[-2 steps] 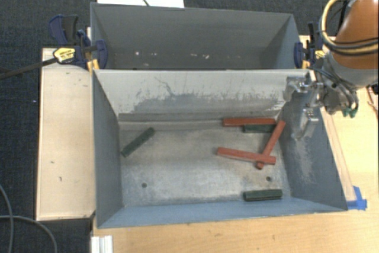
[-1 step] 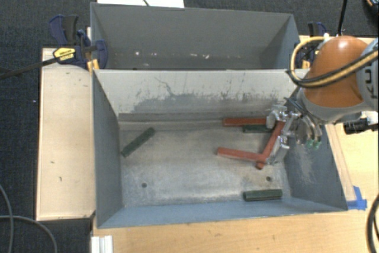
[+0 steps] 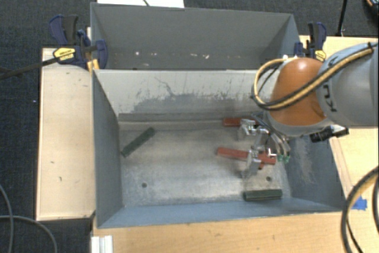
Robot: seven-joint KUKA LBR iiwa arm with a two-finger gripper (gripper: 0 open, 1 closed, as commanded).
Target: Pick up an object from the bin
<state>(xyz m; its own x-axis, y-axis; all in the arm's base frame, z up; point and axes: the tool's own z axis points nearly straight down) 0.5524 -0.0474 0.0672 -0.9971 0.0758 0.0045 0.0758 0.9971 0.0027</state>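
My gripper (image 3: 253,162) hangs low over the right part of the bin floor, under the orange-covered wrist. A flat red stick (image 3: 232,153) lies across the floor directly beneath it and runs out to the left and right of the gripper body. Whether the gripper touches it I cannot tell. A second, shorter red piece (image 3: 231,122) lies against the back wall, just up and left of the gripper. A dark green bar (image 3: 263,194) lies flat near the front wall, a little below the gripper.
Another dark green bar (image 3: 137,142) lies slanted at the far left of the floor, well away from the gripper. The arm enters from the right over the bin's right wall.
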